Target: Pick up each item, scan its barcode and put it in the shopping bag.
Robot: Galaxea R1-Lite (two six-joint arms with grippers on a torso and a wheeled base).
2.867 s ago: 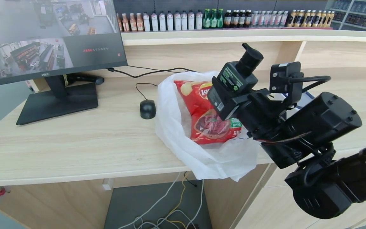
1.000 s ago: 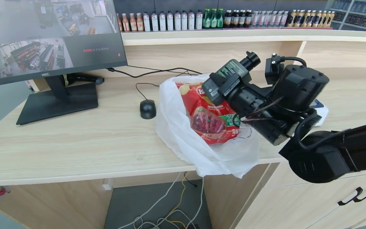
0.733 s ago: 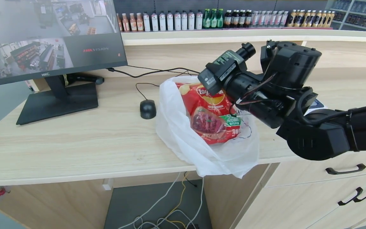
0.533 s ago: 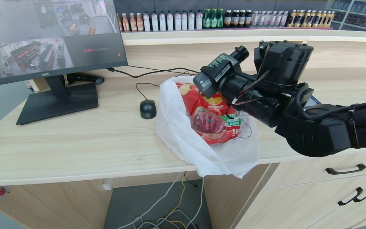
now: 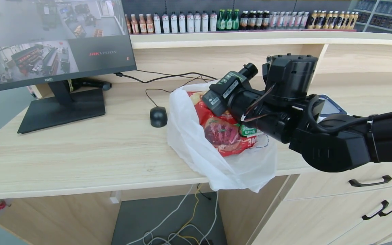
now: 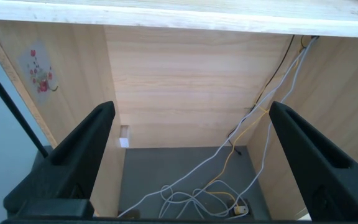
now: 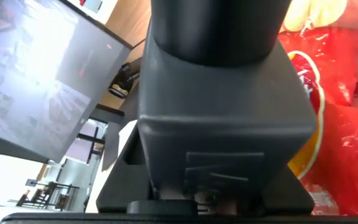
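My right gripper (image 5: 230,97) is shut on a black bottle (image 5: 224,85) with a green label and a black cap. The bottle lies tilted, cap pointing away from me, just above the mouth of the white shopping bag (image 5: 189,136) on the counter. A red bag of chips (image 5: 224,133) lies inside the shopping bag. Close up in the right wrist view, the bottle (image 7: 222,124) has the chips (image 7: 347,137) behind it. My left gripper (image 6: 191,162) hangs open below the counter edge, holding nothing.
A monitor (image 5: 46,41) on its stand and a black mouse (image 5: 158,116) sit left of the bag, with cables behind. A white and blue device (image 5: 329,107) lies to the right, behind my arm. Loose cables (image 6: 210,193) hang under the counter (image 5: 80,149). Drawers with handles are at the lower right.
My right arm has swung left and down, tipping the bottle somewhat further over the bag's mouth. The bag and chips have shifted slightly.
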